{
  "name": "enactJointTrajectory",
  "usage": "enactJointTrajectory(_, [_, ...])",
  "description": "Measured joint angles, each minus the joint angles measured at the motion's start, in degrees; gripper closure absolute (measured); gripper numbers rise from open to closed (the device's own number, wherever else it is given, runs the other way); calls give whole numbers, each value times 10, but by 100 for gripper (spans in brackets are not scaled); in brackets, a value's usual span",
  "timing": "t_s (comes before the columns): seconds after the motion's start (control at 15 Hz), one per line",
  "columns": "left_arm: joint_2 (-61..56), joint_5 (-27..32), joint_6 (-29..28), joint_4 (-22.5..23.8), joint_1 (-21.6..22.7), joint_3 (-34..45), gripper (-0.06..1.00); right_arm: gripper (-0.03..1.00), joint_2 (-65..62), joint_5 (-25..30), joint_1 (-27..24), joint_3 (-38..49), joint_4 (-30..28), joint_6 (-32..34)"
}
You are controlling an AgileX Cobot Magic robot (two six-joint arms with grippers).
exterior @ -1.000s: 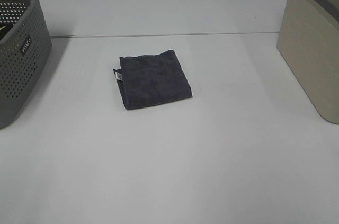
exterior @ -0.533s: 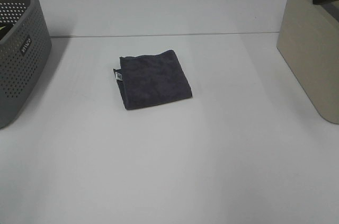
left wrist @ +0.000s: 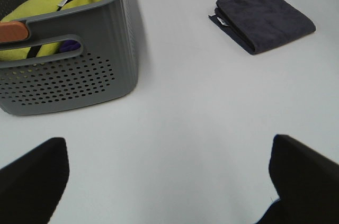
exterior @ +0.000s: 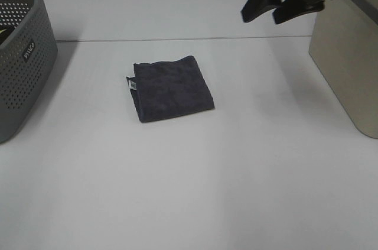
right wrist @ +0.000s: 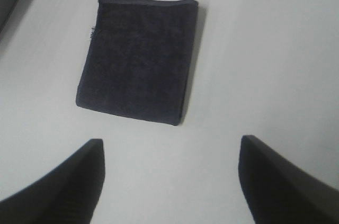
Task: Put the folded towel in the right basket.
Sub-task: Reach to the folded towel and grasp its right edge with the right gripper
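Showing a dark grey folded terry towel (exterior: pixel 172 87) lying flat near the middle of a white tabletop (exterior: pixel 236 173), sitting apart from a beige smooth-walled basket (exterior: pixel 345 55) at 3 o'clock and a grey perforated plastic basket (exterior: pixel 23 55) at 9 o'clock, hovering the black right gripper (exterior: pixel 260 18) at the towel's 1 o'clock with jaws spread wide and empty, holding the black left gripper (left wrist: pixel 169 150) wide apart too, gripping nothing.

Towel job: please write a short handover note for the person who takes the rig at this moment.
Right gripper: open, empty, in the air beside the right basket.
Left gripper: open, empty, high over the table near the grey basket.
Folded towel: flat on the middle of the table, no gripper on it.
Done: nothing yet.
Left: grasp the towel, carry it over, release it in the right basket.
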Motion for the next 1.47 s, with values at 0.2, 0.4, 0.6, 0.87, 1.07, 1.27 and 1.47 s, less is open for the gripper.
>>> enactJointTrajectory(0.2, [0, 0, 0, 0, 0, 0, -3, 29, 142, 16, 18, -113, 7, 42])
enactJointTrajectory(0.4, [0, 0, 0, 0, 0, 0, -3, 29, 232, 73, 17, -209, 9, 54])
enactJointTrajectory(0.6, [0, 0, 0, 0, 0, 0, -3, 29, 346, 158, 17, -336, 25, 80])
enactJointTrajectory(0.87, [0, 0, 0, 0, 0, 0, -3, 29, 474, 225, 17, -485, 33, 103])
enactJointTrajectory(1.07, [0, 0, 0, 0, 0, 0, -3, 29, 511, 229, 17, -513, 47, 103])
enactJointTrajectory(1.27, [0, 0, 0, 0, 0, 0, -3, 30, 519, 230, 17, -515, 78, 101])
enactJointTrajectory(1.47, [0, 0, 0, 0, 0, 0, -3, 46, 532, 229, 17, -515, 130, 81])
